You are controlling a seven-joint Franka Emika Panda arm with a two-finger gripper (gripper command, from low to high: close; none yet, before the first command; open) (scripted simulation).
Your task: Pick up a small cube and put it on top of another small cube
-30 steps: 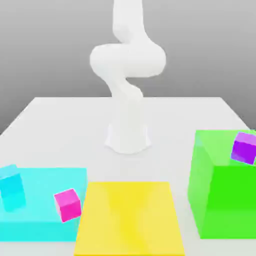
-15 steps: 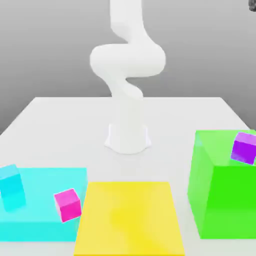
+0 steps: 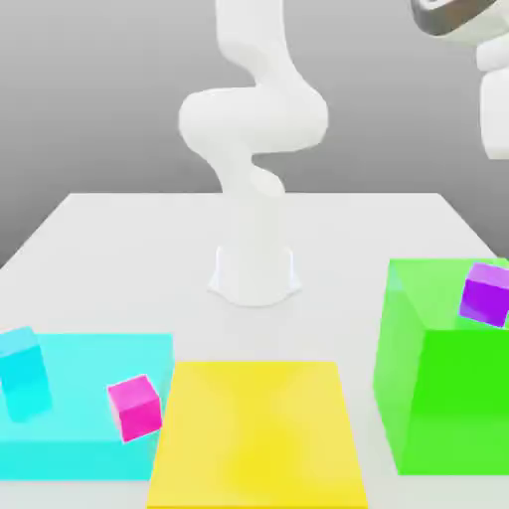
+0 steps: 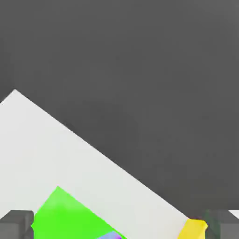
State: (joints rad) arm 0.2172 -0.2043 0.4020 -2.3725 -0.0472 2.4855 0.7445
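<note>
Exterior view, front row first: flat yellow slab (image 3: 258, 432) lies nearest, w/ nothing on it. Just beside it, on this view's left, is a low cyan platform (image 3: 89, 437) carrying a cyan cube (image 3: 22, 373) at its far-left edge and a pink cube (image 3: 134, 406) near the corner next to the slab. On this view's right is a tall green block (image 3: 447, 398), w/ the purple cube (image 3: 487, 293) sitting tilted on its top, close to the outer edge. No real bins here, just platforms w/ stuff on top.

Further back is the white table (image 3: 129, 239), then the arm's base (image 3: 254, 268). The hand hangs high, top right, well above the green block.

Hand view: gripper (image 4: 119, 226) is spread wide, nothing between the fingers (image 4: 16, 225). A yellow bit (image 4: 193, 228) sits at the table edge, just beside one fingertip. It's prob. the slab's corner.

I reckon the cube is light, rigid and smooth-faced, so a bit slippery. Best to pinch two opposite flat faces, square on and around mid-height, not corners. The purple one's tilt and edge spot could make stacking fussy.
</note>
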